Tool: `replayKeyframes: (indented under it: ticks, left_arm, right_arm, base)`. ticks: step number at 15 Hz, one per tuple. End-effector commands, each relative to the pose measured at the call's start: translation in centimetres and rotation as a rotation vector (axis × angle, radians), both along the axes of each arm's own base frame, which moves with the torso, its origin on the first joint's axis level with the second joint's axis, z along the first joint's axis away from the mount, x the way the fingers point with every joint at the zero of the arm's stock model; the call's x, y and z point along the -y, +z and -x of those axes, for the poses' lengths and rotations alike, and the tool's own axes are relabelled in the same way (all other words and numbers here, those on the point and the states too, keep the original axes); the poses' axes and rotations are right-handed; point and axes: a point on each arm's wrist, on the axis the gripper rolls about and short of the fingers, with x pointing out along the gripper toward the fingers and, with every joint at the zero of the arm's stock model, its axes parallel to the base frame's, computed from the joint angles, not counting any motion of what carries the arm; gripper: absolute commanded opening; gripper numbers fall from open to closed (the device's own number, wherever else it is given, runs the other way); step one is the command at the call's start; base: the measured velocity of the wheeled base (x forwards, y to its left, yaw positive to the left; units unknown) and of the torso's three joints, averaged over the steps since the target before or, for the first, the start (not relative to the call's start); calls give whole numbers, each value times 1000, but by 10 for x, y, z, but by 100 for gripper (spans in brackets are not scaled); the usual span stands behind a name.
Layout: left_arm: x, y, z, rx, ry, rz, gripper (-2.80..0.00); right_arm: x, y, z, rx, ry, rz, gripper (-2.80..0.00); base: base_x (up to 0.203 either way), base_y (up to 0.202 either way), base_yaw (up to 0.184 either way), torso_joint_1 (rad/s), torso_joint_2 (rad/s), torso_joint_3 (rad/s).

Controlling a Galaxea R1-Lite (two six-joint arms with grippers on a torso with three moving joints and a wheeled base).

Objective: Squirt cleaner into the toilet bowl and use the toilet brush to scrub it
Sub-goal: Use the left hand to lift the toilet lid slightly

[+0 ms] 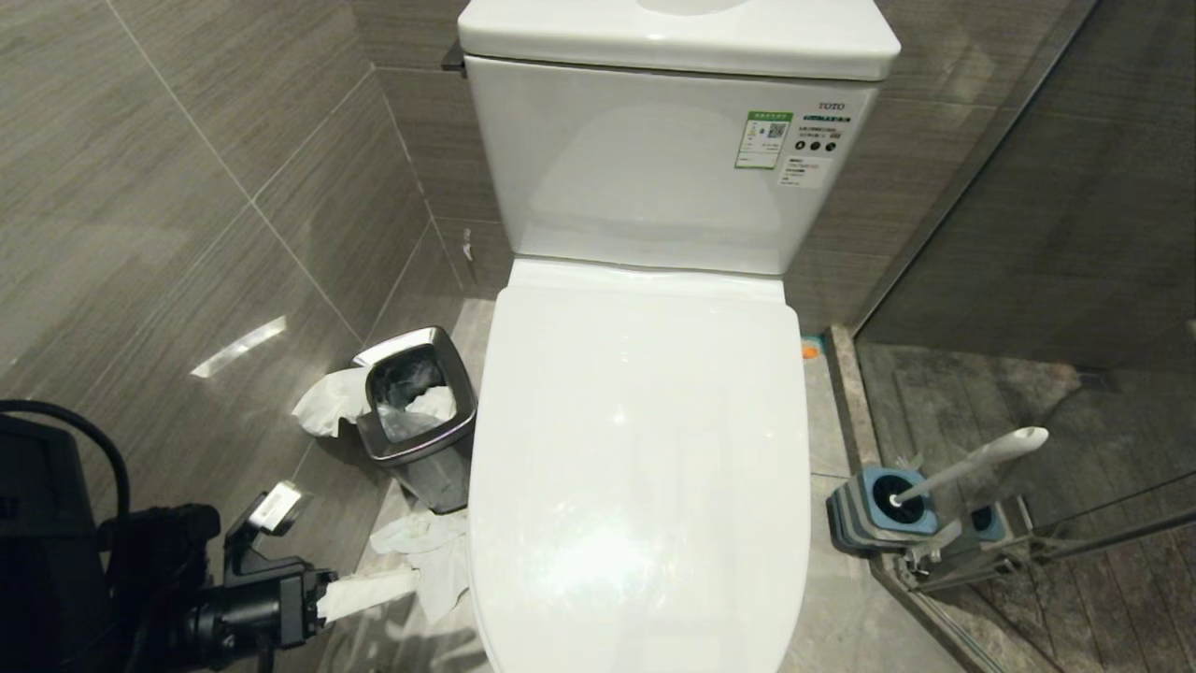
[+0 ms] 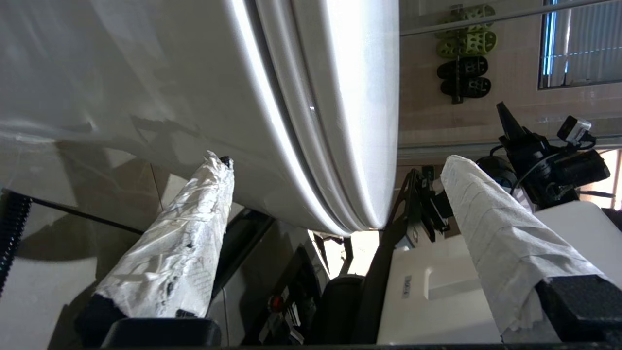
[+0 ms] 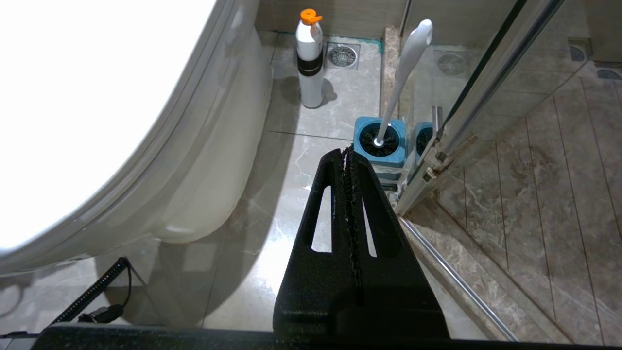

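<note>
Head view: glossy white toilet bowl (image 1: 640,467), lidded.

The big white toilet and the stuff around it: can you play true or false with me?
1. The glossy white ceramic toilet bowl has its lid down. True.
2. The slim white toilet brush stands in its square blue-and-grey holder. True.
3. The left gripper holds the brush. False: its paper-wrapped fingers are open and empty, beside the toilet's front.
4. The square steel bin is on the brush's side. False: it is across the toilet.
5. The right gripper is shut. True.
</note>
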Motion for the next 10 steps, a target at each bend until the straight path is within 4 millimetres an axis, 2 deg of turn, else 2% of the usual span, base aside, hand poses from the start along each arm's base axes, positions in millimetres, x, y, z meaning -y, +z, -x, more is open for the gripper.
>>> replayKeyframes:
  ticks: [1,5,10]
  left_arm:
    - [6,-9,-14,0,-34,6,0]
    - [10,-2,-40,67,-52,5,0]
    - [10,42,-40,27,-30,59,0]
  right_arm:
    - [0,0,0,-1,0,0,-280]
    - [0,0,0,0,0,0,-280]
    - [0,0,0,0,0,0,-280]
  base:
    - [0,0,0,0,0,0]
    - [0,0,0,0,0,0]
    - [0,0,0,0,0,0]
